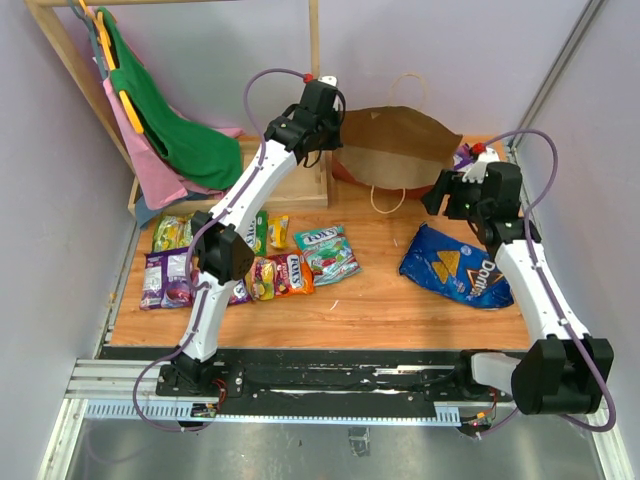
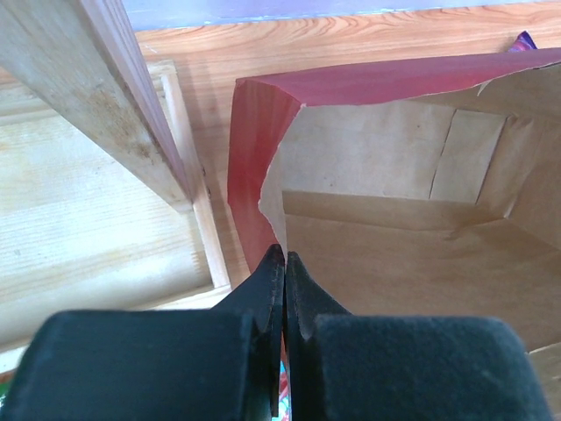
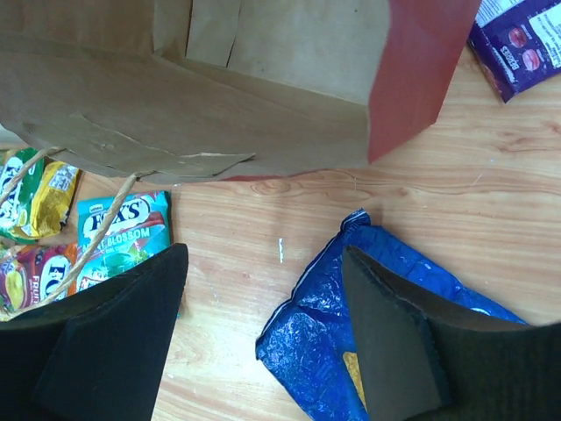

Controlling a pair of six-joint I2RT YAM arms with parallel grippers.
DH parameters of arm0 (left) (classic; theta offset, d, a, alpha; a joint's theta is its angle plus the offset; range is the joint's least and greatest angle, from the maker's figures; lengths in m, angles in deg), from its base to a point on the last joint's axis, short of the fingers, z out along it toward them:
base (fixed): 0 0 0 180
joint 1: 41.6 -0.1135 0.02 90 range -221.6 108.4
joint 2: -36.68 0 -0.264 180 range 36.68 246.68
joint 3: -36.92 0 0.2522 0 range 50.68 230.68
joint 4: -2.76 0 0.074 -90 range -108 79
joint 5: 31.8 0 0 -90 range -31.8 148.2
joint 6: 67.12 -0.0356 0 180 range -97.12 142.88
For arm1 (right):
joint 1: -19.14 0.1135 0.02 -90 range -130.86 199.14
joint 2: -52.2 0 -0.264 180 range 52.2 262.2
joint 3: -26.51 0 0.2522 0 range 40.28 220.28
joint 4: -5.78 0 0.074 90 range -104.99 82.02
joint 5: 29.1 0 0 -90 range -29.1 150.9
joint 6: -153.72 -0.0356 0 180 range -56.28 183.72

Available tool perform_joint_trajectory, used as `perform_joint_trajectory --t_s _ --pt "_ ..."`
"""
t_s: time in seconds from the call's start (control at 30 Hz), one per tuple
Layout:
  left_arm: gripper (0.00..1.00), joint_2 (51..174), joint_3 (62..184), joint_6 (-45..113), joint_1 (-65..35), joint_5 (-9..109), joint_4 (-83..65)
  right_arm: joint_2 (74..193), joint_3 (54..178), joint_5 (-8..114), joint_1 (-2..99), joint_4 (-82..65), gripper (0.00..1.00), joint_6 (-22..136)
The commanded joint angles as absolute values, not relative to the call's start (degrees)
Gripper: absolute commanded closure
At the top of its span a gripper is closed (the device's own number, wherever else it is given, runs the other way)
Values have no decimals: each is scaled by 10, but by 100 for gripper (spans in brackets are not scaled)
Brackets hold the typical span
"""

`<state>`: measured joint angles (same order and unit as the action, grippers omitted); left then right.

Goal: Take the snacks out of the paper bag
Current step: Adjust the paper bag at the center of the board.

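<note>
At bag [image 1: 395,140] left rim: your left hand [image 2: 279,263] pinches its edge | before bag mouth: your right hand [image 3: 263,272] gapes, empty | step: bag looks emptied, snacks [image 1: 300,265] outside | next: confirm, release.

The red-and-kraft bag [image 1: 400,150] lies on its side at the table's [image 1: 380,300] far edge, candy packets [image 1: 290,268] flat near the left edge, blue Doritos [image 1: 455,265] flat toward the right.
</note>
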<state>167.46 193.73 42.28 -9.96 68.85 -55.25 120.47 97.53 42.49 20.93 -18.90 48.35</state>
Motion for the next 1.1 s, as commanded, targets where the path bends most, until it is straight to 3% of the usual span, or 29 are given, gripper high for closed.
perform_joint_trajectory --t_s 0.0,0.17,0.4,0.7,0.73,0.87,0.93,1.0,1.07 --pt "99 1660 1954 420 -100 686 -542 1209 979 430 235 -168 28 531" --pt "100 1658 1953 420 -99 685 -548 1216 977 429 237 -145 24 516" --pt "99 1653 1952 420 -98 679 -539 1258 1029 421 243 -159 28 528" --pt "97 1655 1949 420 -98 678 -539 1266 1005 418 262 -141 30 539" --pt "91 1655 1948 420 -98 677 -538 1270 1007 419 264 -140 30 540" --pt "35 1646 1946 420 -98 685 -531 1296 1029 434 266 -132 28 550" --pt "14 1635 1940 417 -98 690 -525 1320 1053 448 266 -139 27 561" --pt "1 1623 1935 413 -98 694 -517 1345 1085 456 266 -147 27 570" --pt "0 1609 1930 406 -98 697 -512 1369 1114 459 265 -150 27 574"
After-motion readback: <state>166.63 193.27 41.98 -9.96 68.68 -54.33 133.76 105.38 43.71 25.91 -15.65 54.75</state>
